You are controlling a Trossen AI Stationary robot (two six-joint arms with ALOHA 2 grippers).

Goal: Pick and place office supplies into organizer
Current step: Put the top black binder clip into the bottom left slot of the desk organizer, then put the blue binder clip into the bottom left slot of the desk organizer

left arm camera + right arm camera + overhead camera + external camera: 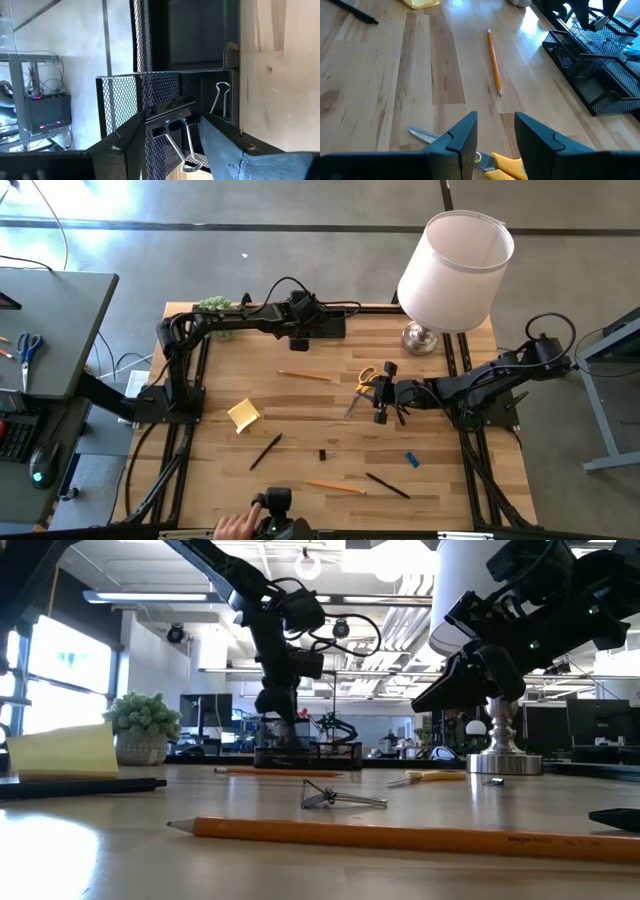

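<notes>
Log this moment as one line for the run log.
left gripper: over organizer, fingers part open at binder clip | right gripper: open above scissors | pencils, pens: on table

No legible text or labels.

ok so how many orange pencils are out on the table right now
2. One pencil lies toward the far side, between the organizer and the scissors. The other pencil lies near the front edge, beside a black pen. Others may be hidden inside the organizer.
</notes>
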